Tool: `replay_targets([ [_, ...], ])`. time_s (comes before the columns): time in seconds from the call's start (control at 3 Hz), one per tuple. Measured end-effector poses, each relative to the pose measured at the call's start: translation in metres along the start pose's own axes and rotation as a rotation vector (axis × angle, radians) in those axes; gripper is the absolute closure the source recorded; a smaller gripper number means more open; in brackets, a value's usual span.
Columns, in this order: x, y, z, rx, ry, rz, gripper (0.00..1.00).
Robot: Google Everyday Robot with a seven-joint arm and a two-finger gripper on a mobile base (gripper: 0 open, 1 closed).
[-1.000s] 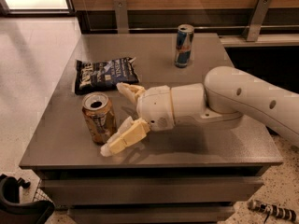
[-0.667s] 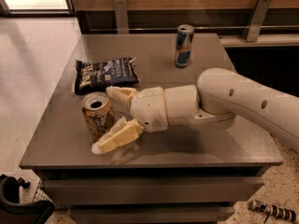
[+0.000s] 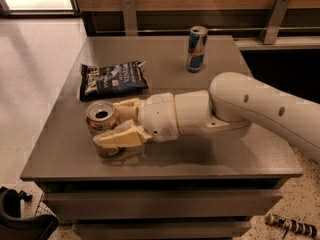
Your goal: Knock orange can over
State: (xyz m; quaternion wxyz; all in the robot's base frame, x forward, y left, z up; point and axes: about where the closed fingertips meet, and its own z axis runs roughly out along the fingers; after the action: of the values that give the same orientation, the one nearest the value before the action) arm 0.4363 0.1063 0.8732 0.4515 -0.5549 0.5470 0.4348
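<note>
on the grey table [image 3: 165, 64] the white arm [image 3: 260, 104] reaches in from the 3 o'clock side and has pushed further toward 9 o'clock than a second ago. its gripper [image 3: 107, 123], then just short of the orange can [image 3: 100, 118], is now closing around it: one cream finger lies behind the can and the other has swung up across its front, seemingly touching the lower body. the black chip bag [image 3: 112, 79] at 12 o'clock from the can and the tall blue-and-silver can [image 3: 196, 49] well apart at 1 o'clock have not moved. the orange can stands at about 8 o'clock on the tabletop, in the same spot as before, upright, with its silver top and dark opening facing up and its orange-gold side partly hidden by the front finger.
</note>
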Motion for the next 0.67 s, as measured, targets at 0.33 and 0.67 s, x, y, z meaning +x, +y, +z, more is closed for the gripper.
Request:
replay_targets([
  [0.33,-0.002,0.0018,0.0022,-0.005,0.001,-0.004,0.92],
  [0.67,-0.0029,0.0026,0.0032,-0.007,0.001,-0.006,1.0],
])
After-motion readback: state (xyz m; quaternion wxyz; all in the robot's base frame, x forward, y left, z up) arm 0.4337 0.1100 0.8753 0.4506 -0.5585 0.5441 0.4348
